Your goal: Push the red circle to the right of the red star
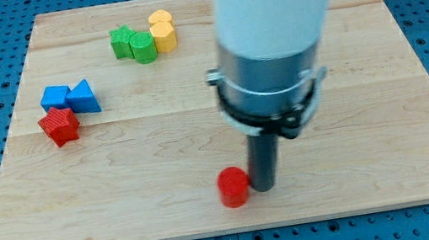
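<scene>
The red circle (233,187) lies near the bottom edge of the wooden board, about the middle. My tip (262,188) stands right against its right side, touching or nearly so. The red star (59,126) lies far off at the view's left, just below the blue blocks. The arm's wide white and grey body (274,34) hangs over the board's middle and hides the surface behind it.
A blue cube (55,98) and a blue triangle (83,97) sit just above the red star. A green star (123,42), a green cylinder (144,46) and two yellow blocks (162,30) cluster at the top left. The board (384,112) ends close below the circle.
</scene>
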### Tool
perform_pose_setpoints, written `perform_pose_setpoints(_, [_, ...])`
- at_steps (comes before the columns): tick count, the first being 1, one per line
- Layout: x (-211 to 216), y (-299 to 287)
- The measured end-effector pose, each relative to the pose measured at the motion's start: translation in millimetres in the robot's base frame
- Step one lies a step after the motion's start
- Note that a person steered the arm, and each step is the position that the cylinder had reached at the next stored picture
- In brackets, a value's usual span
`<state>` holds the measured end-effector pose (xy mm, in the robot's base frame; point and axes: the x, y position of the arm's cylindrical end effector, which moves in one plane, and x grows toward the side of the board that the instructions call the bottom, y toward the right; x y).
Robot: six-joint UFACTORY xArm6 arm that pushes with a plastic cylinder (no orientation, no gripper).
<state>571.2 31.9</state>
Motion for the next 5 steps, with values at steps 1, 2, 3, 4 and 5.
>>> perform_pose_setpoints(1, [36, -5])
perform_pose_setpoints(2, [2, -48])
perform_pose_setpoints(3, [-79, -55])
perform_pose_setpoints(4, [-86, -30])
perform_pose_setpoints(5, [-132, -21])
